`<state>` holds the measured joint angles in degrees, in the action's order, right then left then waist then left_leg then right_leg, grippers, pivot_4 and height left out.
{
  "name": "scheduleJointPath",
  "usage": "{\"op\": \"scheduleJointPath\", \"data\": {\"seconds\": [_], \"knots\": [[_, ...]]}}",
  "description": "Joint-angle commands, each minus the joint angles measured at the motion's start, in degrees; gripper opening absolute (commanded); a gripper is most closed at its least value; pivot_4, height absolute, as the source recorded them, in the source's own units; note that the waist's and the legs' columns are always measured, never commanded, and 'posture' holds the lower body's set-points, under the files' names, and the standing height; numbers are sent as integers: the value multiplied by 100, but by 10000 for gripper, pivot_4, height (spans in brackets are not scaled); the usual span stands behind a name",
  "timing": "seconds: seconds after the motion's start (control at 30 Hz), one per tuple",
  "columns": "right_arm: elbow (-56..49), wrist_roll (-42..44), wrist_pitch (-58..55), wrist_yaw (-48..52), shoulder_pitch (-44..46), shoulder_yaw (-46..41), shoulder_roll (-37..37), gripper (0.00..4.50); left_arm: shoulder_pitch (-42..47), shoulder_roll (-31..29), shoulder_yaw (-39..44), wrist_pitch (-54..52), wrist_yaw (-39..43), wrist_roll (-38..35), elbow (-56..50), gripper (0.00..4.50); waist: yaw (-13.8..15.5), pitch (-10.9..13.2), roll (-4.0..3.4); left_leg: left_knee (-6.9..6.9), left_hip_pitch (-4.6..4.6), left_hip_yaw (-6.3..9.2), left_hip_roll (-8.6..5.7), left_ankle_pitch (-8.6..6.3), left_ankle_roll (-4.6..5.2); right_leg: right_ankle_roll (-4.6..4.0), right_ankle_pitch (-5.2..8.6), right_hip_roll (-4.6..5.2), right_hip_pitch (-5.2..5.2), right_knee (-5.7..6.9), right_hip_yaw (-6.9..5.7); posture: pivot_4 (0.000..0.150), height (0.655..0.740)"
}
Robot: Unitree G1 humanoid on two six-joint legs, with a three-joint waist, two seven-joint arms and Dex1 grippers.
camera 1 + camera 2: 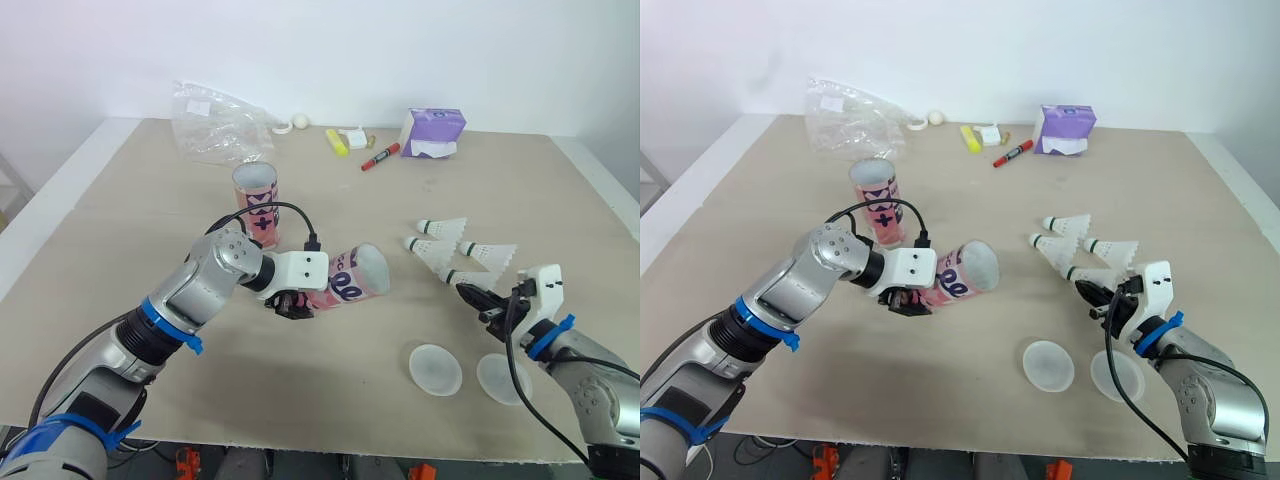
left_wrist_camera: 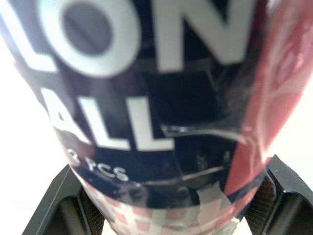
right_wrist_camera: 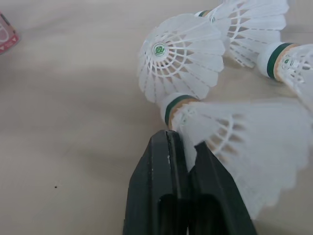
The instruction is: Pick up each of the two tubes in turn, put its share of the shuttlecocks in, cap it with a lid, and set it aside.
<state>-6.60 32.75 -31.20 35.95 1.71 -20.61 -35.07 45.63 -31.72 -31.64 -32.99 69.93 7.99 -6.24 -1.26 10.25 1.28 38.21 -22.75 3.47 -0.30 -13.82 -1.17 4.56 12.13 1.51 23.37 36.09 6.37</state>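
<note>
My left gripper (image 1: 290,300) is shut on a pink shuttlecock tube (image 1: 350,278), held on its side just above the table with its open mouth facing right. In the left wrist view the tube (image 2: 171,98) sits between both fingers (image 2: 63,205). A second pink tube (image 1: 257,200) stands upright behind it. Several white shuttlecocks (image 1: 445,250) lie to the right. My right gripper (image 1: 468,292) is at the nearest one, its fingers pressed together on the edge of that shuttlecock's feather skirt (image 3: 234,142). Two clear lids (image 1: 435,368) (image 1: 500,378) lie near the front edge.
At the back of the table are a crumpled plastic bag (image 1: 215,125), a purple box (image 1: 432,130), a red marker (image 1: 380,157), a yellow highlighter (image 1: 337,142) and a small white ball (image 1: 300,121).
</note>
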Motion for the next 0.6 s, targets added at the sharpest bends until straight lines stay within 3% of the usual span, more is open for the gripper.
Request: {"op": "scheduleJointPath", "data": {"seconds": [0.03, 0.23, 0.37, 0.5, 0.6], "knots": [[-254, -86, 232, 55, -61, -105, -69, 804, -30, 60, -84, -11, -99, 65, 30, 32081, 1, 0, 0, 0, 0, 0, 0, 0, 0, 0, 0, 0, 0, 0, 0, 1500, 7400], [-1311, 180, 226, 307, -495, -643, -472, 804, 1, 91, -86, 29, -90, 64, 90, 32081, 5, 1, -14, 2, -2, 1, -2, 0, 0, 3, 0, 1, 0, 0, 1, 1500, 7400], [-2527, 81, 586, 1275, -822, -991, -1516, 804, 47, 140, -96, 127, -72, 75, 229, 32081, 0, -3, -35, 12, -8, 2, -10, 0, 0, 10, 0, 6, -2, 1, 1, 1500, 7400], [-3222, -183, 1082, 1922, -625, -766, -2325, 804, 62, 156, -91, 201, -39, 87, 310, 32081, 1, -3, -21, 16, 8, 7, -3, 0, 0, 14, -3, -3, -17, 0, -2, 1500, 7400], [-3522, -183, 1242, 1983, -247, -329, -2481, 804, 80, 186, -83, 247, -30, 105, 371, 32081, 4, -3, -12, 19, 6, 1, -1, 4, 5, 14, -3, 0, -20, -1, -1, 1500, 7400]]}}
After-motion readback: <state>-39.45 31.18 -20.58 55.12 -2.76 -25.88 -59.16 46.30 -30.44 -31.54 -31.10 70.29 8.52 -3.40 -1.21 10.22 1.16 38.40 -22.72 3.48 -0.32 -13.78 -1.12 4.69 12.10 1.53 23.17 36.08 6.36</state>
